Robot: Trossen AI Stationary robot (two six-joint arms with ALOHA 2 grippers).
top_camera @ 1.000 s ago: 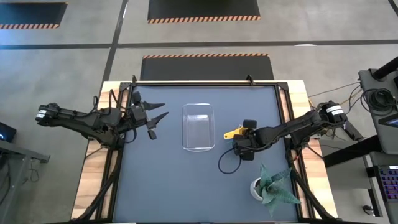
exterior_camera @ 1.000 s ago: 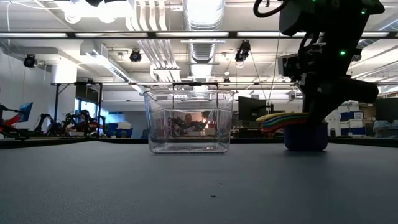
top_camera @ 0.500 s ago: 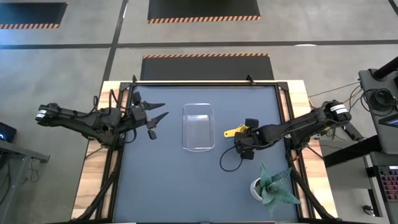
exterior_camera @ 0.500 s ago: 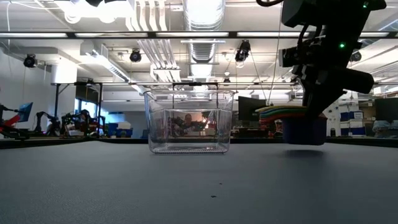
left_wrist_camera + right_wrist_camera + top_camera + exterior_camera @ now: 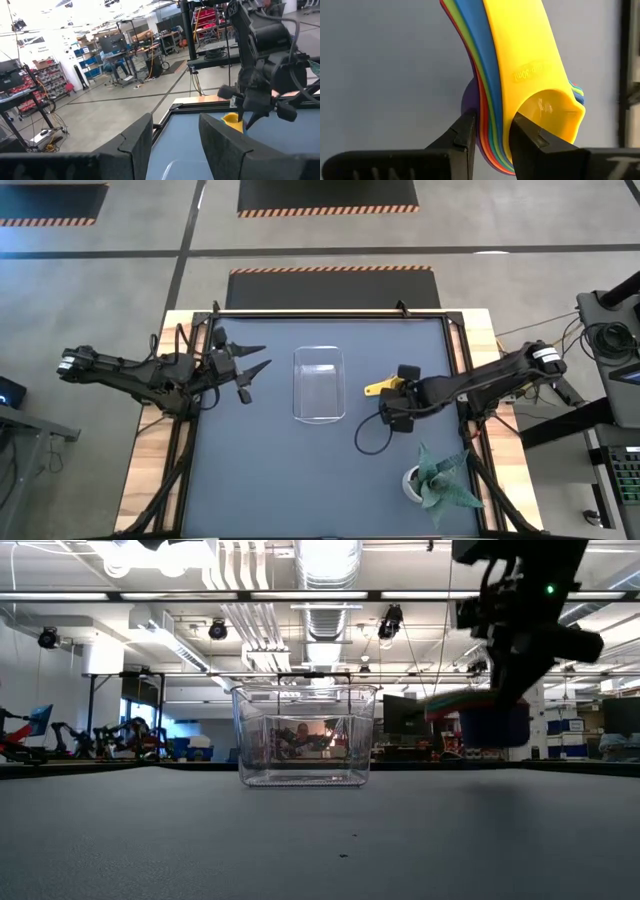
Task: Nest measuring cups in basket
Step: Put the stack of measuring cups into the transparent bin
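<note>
Seven-colour stack of nested measuring cups (image 5: pixel 520 75) clamped in right gripper (image 5: pixel 492 132), fingers (image 5: pixel 465 135) pinched on stacked cup walls just below handles, yellow cup innermost, blue, green, red and purple rims layered outside it. Stack lifted clear of dark table (image 5: pixel 260 470) in low view, blue outer cup (image 5: pixel 493 725) hanging beneath gripper with coloured handles fanned toward basket. Yellow handle (image 5: pixel 379 389) seen from above, pointing at clear basket (image 5: pixel 319 383) from just off its right side, not over rim. Basket standing upright near table centre, holding no cups in either high or low view (image 5: pixel 304 735). Left gripper (image 5: pixel 247 366) parked well apart at left side of table, fingers (image 5: pixel 137 137) spread apart, gripping nothing. Potted green plant (image 5: pixel 437 475) in white pot at near right corner, apart from cups and basket. Black cable (image 5: pixel 362 442) looped in air from right arm's wrist.
</note>
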